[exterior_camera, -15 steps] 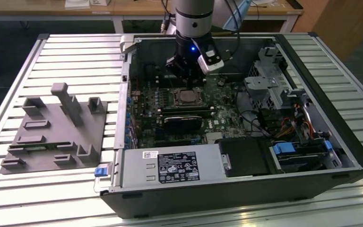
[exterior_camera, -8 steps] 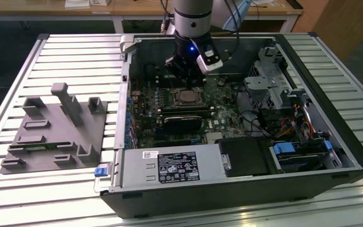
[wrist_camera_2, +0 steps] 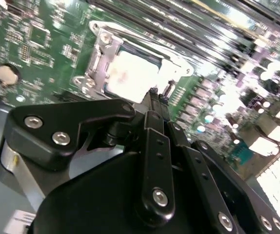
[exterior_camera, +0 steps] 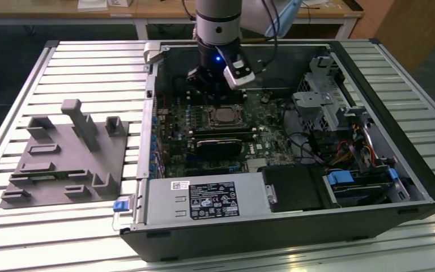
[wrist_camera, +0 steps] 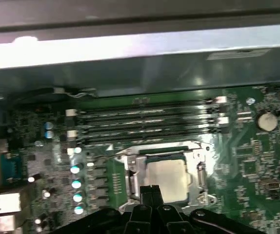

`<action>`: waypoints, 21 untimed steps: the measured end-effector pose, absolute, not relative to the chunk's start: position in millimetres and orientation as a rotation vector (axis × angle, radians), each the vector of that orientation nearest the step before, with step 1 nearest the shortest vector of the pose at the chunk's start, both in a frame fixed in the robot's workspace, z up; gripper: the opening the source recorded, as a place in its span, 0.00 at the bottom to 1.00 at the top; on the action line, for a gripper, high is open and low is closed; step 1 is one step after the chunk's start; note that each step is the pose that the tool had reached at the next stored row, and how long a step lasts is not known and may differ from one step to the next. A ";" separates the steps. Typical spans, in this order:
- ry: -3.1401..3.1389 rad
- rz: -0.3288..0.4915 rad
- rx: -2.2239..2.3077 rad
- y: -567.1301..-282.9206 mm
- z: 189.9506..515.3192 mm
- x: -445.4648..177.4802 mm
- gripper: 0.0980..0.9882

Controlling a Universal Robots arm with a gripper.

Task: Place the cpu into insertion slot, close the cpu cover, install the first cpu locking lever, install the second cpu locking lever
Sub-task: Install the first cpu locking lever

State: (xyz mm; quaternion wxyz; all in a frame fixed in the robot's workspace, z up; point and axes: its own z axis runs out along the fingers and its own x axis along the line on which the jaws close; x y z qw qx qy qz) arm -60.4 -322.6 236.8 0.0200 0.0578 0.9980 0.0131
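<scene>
An arm (exterior_camera: 217, 22) reaches down into an open computer case (exterior_camera: 402, 136). The case lies on a counter (exterior_camera: 89, 62) made of metal slats. The arm comes in at the far side of the case, over the green board (exterior_camera: 267, 133).

The cpu (wrist_camera: 165, 176) is a pale square chip. It sits flat in the slot (exterior_camera: 211, 117) near the middle of the board. In the second wrist view the cpu (wrist_camera_2: 130, 75) shows up bright, with shiny metal all around it. The cover (wrist_camera: 154, 154) lies down over the slot, and the chip shows through its square window.

The fingers (wrist_camera: 146, 195) are pressed together, and I can see nothing between them. Their tips are over the slot and the cover. I cannot tell if they touch it. In the second wrist view the fingers (wrist_camera_2: 153, 109) point at the far edge of the slot.

Four long black strips (wrist_camera: 145, 124) run side by side on the board, just past the slot.

A gray tray (exterior_camera: 59, 164) with blocks on it lies on the counter at the exterior view's left. A gray box (exterior_camera: 202, 201) with a black label sits at the near end of the case.
</scene>
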 end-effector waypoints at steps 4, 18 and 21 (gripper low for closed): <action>3.096 0.041 0.179 -322.6 236.8 -72.8 0.01; 3.097 0.103 0.181 -323.8 236.8 -100.0 0.01; 3.096 0.185 0.182 -325.0 236.8 -102.4 0.01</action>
